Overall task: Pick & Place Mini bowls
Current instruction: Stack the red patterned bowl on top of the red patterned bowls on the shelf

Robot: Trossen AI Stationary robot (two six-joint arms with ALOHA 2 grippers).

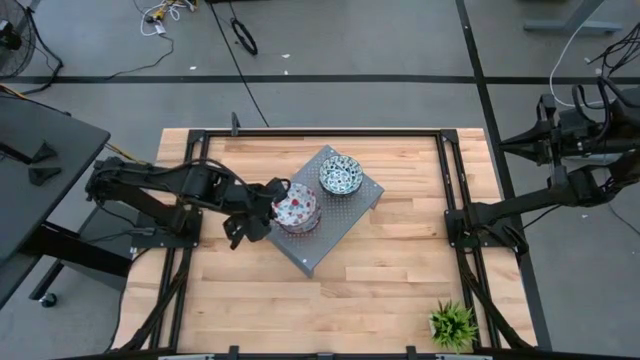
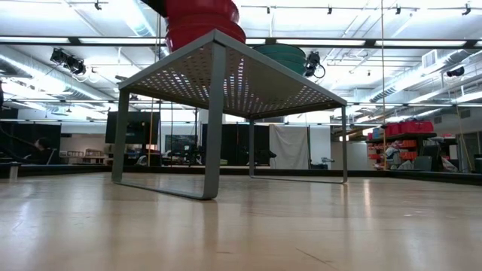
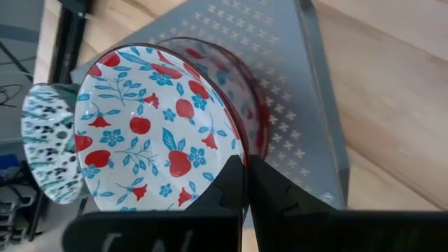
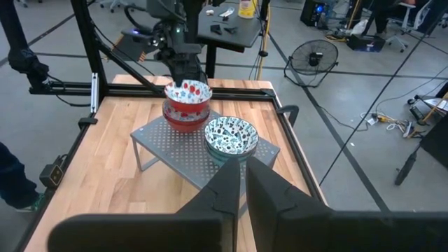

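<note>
Two stacks of mini bowls sit on one raised stand, on a wooden table. Item, table (image 1: 330, 300): pale butcher-block top with a dark frame along its edges. Item, left arm (image 1: 160, 185): dark, jointed, reaching from the table's left side to the stand. Item, right arm (image 1: 560, 195): parked past the table's right edge, well apart from the stand; right gripper (image 4: 243, 192) fingers stand close together with nothing between them. Item, stand (image 1: 345, 215): grey perforated metal platform on bent legs, set at an angle near the table's middle; the low view shows it from beneath (image 2: 226, 83). Item, red-patterned stack (image 1: 297, 212): on the stand's corner nearer the left arm, red outer walls, white inside with red fruit and blue sprigs. Top red-patterned bowl (image 3: 157, 126) is tilted against the bowl under it, and the left gripper (image 3: 245, 189) is clamped on its rim, fingers nearly together. Item, teal-patterned stack (image 1: 341, 177): on the stand's farther corner, just beside the red stack and apart from it, dark floral speckle inside (image 4: 231, 134). Item, potted plant (image 1: 453, 324): small, green, near the table's front right corner, well apart from the stand.
</note>
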